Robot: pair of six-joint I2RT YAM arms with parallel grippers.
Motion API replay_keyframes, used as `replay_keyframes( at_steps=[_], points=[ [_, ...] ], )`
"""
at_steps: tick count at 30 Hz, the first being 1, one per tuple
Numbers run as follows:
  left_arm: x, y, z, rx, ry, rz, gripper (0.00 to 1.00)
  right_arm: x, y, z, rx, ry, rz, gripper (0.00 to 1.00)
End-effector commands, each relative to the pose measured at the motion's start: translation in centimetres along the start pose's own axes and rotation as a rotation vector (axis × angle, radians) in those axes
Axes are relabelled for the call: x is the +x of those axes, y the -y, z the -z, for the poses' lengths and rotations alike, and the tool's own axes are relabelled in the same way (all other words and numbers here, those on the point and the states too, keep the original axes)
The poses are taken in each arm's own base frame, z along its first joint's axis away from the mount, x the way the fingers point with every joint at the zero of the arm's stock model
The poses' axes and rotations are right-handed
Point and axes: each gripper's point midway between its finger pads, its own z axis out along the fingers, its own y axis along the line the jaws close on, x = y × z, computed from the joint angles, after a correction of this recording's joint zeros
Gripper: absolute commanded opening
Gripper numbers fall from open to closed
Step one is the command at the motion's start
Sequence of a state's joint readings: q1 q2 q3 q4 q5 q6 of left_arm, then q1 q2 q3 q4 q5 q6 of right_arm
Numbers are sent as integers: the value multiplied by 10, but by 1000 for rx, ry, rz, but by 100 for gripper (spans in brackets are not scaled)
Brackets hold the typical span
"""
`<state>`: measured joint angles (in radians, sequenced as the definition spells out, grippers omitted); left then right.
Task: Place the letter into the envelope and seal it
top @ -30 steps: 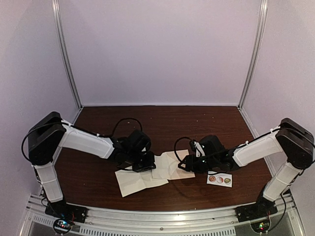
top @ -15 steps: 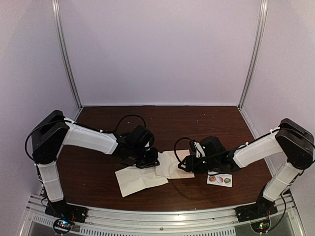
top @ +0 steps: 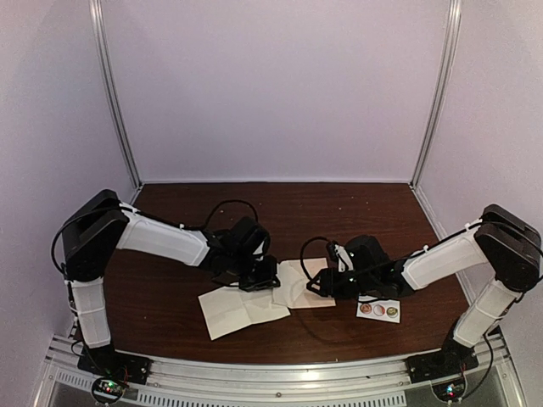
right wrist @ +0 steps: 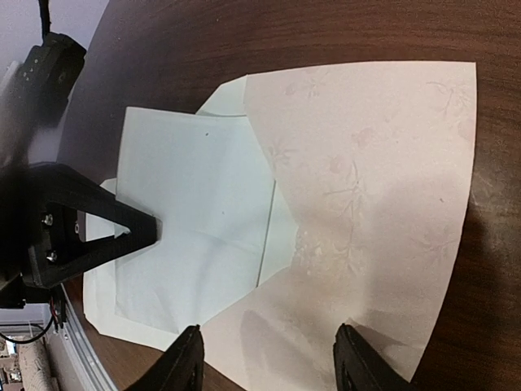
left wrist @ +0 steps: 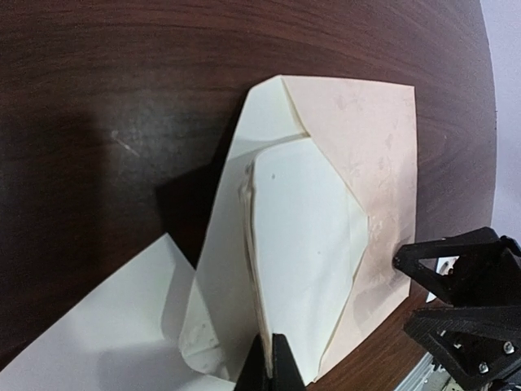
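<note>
On the dark wooden tabletop (top: 280,212), a larger creased whitish sheet (top: 233,314) lies just left of the envelope (left wrist: 370,155) and nearer the arm bases, one corner reaching under the left arm's wrist. The left claw (left wrist: 269,362) comes in at the envelope's left side, its jaws pressed fully together on the edge of the letter (left wrist: 301,244), a folded white sheet. The letter rests over the envelope's opened pale flap with its far end at the pocket's mouth; how far inside it sits cannot be told. The tan-cream envelope lies flat in the middle of the tabletop, between the two arms. The right claw (right wrist: 269,336) is at the envelope's right edge, jaws about half apart and gripping nothing, one finger towards each side of that edge. Right of the envelope, close by, lies a small white strip (top: 378,309) with three round stickers.
</note>
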<state>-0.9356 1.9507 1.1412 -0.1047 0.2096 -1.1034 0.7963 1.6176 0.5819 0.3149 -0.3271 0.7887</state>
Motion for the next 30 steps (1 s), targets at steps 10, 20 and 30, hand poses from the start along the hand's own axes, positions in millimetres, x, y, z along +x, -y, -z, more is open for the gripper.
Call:
replay_keyframes(
  at_steps=[10, 20, 30],
  points=[
    [-10, 27, -15, 96, 14, -71, 0, 2, -6, -1, -34, 0, 13, 56],
    [-11, 20, -16, 59, 20, -84, 0, -38, 26, 48, 178, 147, 40, 60],
    [-10, 20, -16, 60, 18, -92, 0, -34, 39, 37, 113, 102, -21, 58]
  ],
)
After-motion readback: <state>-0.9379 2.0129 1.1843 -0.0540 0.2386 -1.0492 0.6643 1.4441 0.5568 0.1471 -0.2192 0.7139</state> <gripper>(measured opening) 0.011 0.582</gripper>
